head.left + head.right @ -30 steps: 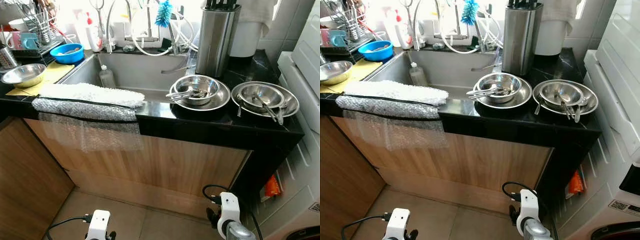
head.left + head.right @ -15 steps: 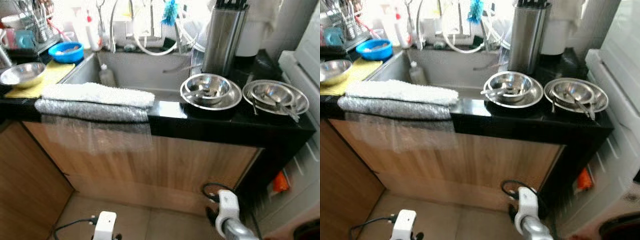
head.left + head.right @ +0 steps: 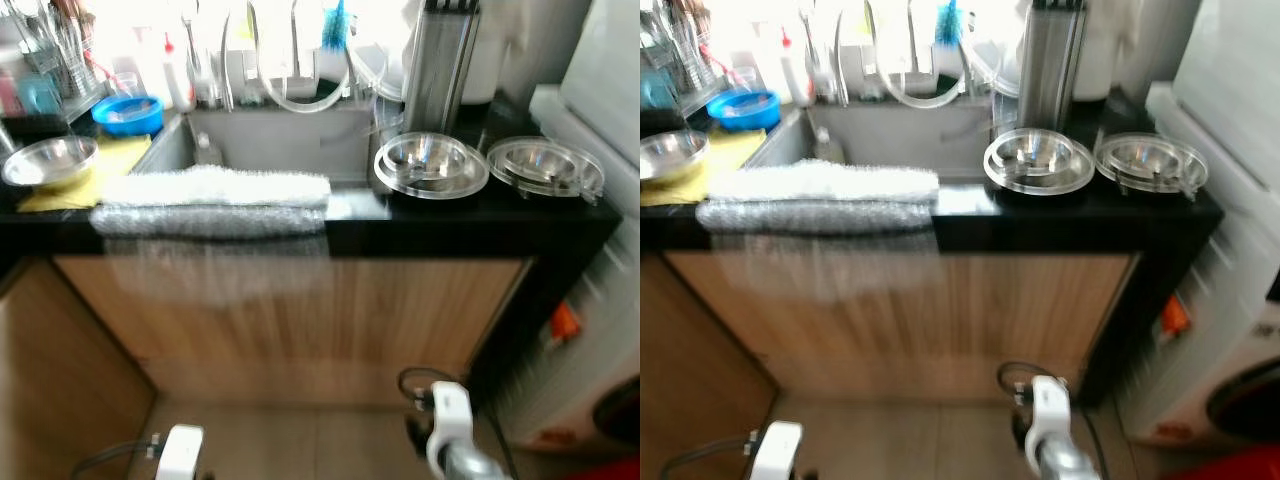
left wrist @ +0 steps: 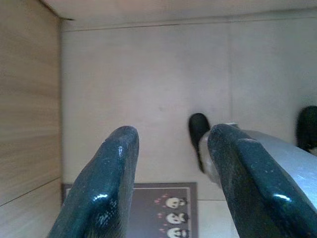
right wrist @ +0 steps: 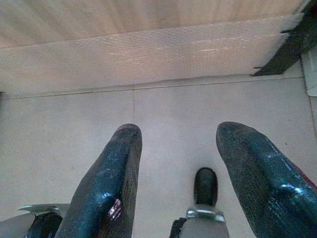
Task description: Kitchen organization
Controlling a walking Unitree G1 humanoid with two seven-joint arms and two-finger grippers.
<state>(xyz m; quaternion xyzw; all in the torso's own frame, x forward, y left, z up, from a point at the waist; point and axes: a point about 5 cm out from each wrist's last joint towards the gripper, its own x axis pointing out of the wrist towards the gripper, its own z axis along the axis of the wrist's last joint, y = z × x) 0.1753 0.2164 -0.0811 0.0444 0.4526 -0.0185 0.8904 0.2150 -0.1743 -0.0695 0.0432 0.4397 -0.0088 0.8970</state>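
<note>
Both arms hang low over the pale tiled floor, and nothing is gripped. In the left wrist view, the left gripper is seen with its two black fingers spread apart over the tiles, beside a wooden panel and above a dark mat printed with small pandas. In the right wrist view, the right gripper is likewise parted and empty, its two fingers aimed at the floor near the foot of the wood-fronted cabinet.

Well above the grippers, a black countertop is seen in blurred head views. Two stacks of shiny steel dishes are counted on it, side by side: a bowl set in a plate just beside the sink, and a second such stack nearer the white appliance. A tall steel knife block stands just behind the first stack. Folded bubble wrap lies on the sink's front edge. Left of the sink, one steel bowl rests on a yellow cloth, and one blue bowl sits behind it. A blue brush is seen by the tap.
</note>
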